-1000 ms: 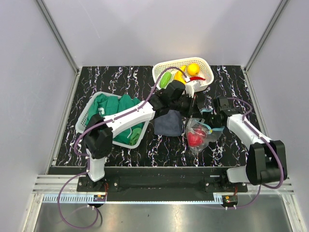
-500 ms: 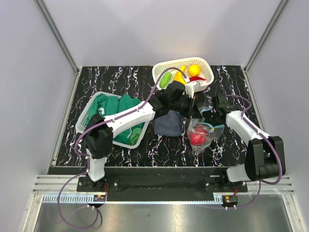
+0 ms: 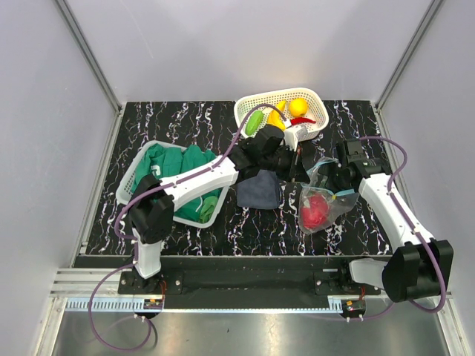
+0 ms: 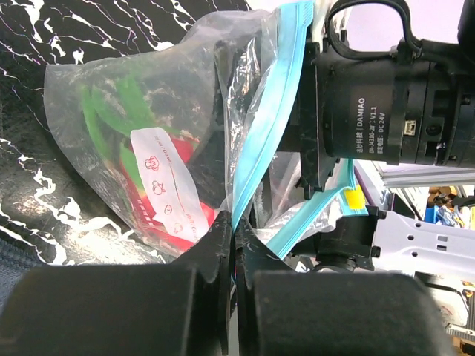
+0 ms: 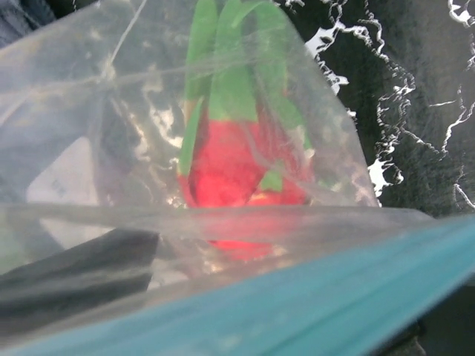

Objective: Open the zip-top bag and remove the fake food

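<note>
The zip-top bag (image 3: 330, 194) lies right of centre, its mouth pulled apart between the two grippers. A red-pink fruit with green leaves (image 3: 315, 211) is inside it. My left gripper (image 3: 303, 169) is shut on the bag's teal zip strip (image 4: 271, 126), pinched flat between the jaws (image 4: 236, 233). My right gripper (image 3: 335, 184) stands open at the bag's mouth. The bag (image 5: 111, 111) and its strip (image 5: 312, 311) cover the jaws. One dark finger (image 5: 82, 271) shows through the plastic below the fruit (image 5: 230, 167). Other fake food, a green piece (image 3: 254, 122) and a yellow-orange ball (image 3: 298, 106), lies in a white basket (image 3: 320, 111).
A dark blue folded cloth (image 3: 260, 189) lies just left of the bag, under my left arm. A white basket (image 3: 133, 174) of green clothing (image 3: 182, 167) stands at the left. Grey walls close in the dark marbled table (image 3: 185, 119) on three sides.
My right arm has swung right and back, and the bag with the red fruit has slid right with it, its mouth wider. My left gripper has closed tighter on the strip.
</note>
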You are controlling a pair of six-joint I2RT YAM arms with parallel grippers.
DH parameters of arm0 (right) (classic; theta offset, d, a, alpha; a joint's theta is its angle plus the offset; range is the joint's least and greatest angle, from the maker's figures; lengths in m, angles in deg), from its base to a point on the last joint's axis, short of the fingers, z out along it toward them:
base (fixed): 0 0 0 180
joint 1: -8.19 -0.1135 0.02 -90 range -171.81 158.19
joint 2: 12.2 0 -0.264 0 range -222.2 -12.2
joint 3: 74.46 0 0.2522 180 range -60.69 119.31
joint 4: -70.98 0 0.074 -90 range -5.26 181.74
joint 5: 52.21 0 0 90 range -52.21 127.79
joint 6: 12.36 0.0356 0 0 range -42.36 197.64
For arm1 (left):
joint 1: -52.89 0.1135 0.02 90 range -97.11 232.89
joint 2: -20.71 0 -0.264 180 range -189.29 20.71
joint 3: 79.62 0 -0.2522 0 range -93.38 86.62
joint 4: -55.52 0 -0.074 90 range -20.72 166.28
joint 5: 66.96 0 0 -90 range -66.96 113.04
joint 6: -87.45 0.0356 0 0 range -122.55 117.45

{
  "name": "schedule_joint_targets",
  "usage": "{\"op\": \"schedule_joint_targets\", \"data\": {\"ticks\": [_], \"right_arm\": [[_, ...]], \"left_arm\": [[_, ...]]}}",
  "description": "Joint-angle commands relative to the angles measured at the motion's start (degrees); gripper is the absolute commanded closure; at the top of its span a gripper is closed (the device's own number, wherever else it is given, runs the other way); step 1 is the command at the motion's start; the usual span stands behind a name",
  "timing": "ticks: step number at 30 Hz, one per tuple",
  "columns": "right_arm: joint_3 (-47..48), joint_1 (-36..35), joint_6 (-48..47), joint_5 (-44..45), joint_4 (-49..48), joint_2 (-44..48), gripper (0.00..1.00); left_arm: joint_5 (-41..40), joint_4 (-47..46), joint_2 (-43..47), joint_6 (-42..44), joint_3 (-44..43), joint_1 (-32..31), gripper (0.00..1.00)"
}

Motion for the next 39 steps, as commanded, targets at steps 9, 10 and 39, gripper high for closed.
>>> {"op": "schedule_joint_targets", "data": {"ticks": [9, 10, 39], "right_arm": [[4.8, -0.1, -0.3, -0.4, 1.7, 0.2, 0.38], [5.1, -0.1, -0.4, -0.4, 1.7, -0.1, 0.42], [-9.7, -2.9, 1.7, -3.0, -15.0, -14.0, 0.04]], "left_arm": [[1.9, -2.7, 1.1, -1.1, -2.8, -0.7, 1.0], [2.1, -2.7, 1.1, -1.5, -3.1, -0.8, 1.0], [2.0, -2.2, -2.7, -3.3, -7.3, -3.9, 1.0]]}}
